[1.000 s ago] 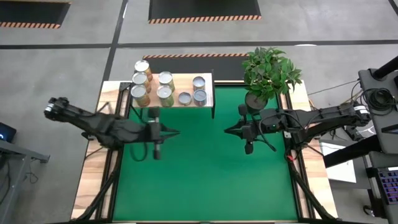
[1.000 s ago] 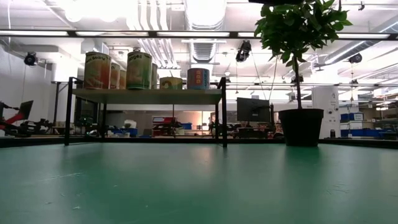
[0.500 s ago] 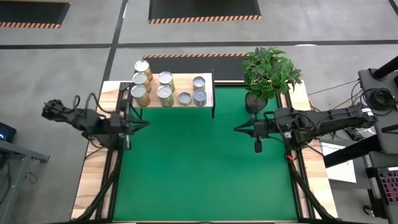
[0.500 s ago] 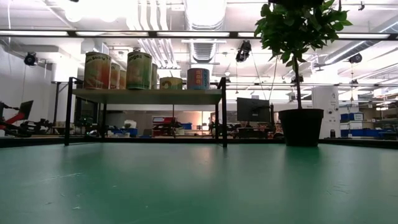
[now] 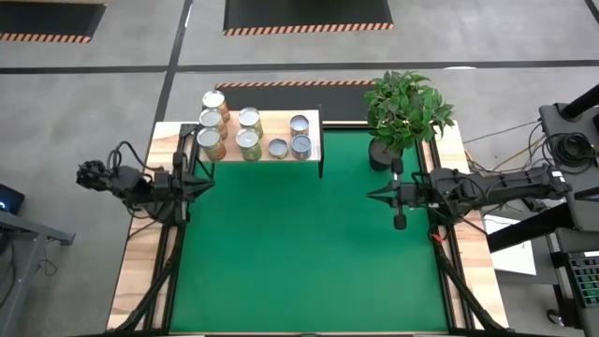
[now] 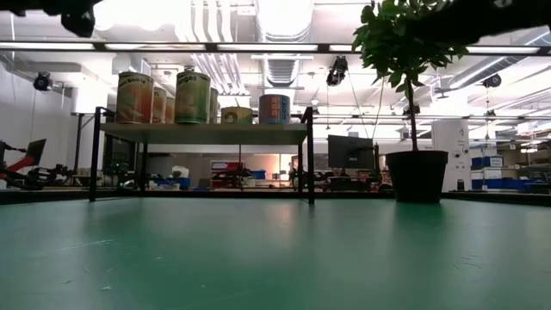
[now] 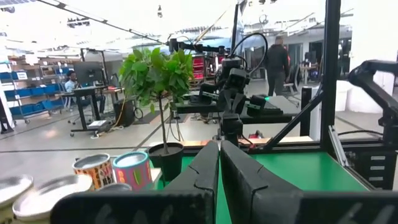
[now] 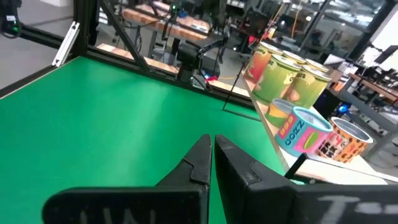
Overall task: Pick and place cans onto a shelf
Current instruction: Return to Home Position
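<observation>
Several cans [image 5: 248, 136] stand upright on their bases on the shelf [image 5: 311, 140], whose light wood top on thin black legs is at the table's far left. They also show in the low view [image 6: 192, 96], in the left wrist view [image 7: 115, 169] and in the right wrist view [image 8: 292, 84]. My left gripper [image 5: 208, 184] is shut and empty at the table's left edge, just near of the shelf; its fingers meet in its wrist view [image 7: 219, 148]. My right gripper [image 5: 370, 196] is shut and empty near the right edge, with its fingertips together in its wrist view [image 8: 211, 144].
A potted plant [image 5: 402, 112] in a dark pot [image 6: 417, 176] stands at the far right corner, just beyond my right arm. The green mat [image 5: 299, 253] lies between the two arms. People and desks show in the room behind the table [image 7: 277, 59].
Both arms have drawn back from the table's middle. My left gripper has gone toward the left edge and now lies beside the shelf's near left leg. My right gripper has gone toward the right edge. The cans and the shelf have stayed where they were.
</observation>
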Action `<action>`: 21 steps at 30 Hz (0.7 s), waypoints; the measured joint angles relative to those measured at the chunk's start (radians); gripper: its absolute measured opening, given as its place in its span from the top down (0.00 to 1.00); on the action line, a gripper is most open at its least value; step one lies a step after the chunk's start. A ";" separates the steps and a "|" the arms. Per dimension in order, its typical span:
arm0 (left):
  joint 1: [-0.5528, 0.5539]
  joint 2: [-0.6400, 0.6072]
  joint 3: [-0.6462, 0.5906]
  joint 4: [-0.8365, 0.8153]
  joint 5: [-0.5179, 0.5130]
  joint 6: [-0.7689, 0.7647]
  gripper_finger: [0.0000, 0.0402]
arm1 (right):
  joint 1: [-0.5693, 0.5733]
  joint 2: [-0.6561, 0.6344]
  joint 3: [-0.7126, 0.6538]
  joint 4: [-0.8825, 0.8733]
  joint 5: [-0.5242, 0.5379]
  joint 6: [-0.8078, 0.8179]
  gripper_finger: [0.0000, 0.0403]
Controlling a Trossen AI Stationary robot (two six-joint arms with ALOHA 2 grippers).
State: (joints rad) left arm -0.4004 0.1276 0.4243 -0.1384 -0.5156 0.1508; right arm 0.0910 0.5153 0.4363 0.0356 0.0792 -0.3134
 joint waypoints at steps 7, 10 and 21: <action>0.000 -0.096 -0.104 0.023 0.000 -0.012 1.00 | 0.000 -0.144 -0.113 0.007 0.000 0.007 0.98; 0.001 -0.126 -0.150 0.040 0.000 -0.005 1.00 | 0.000 -0.213 -0.166 0.007 0.000 0.006 0.98; 0.001 -0.128 -0.265 0.059 -0.018 -0.029 1.00 | 0.000 -0.500 -0.300 -0.050 0.003 -0.075 0.98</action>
State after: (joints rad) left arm -0.3992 -0.0006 0.1590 -0.0794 -0.5335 0.1220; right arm 0.0912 0.0156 0.1358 -0.0145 0.0819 -0.3884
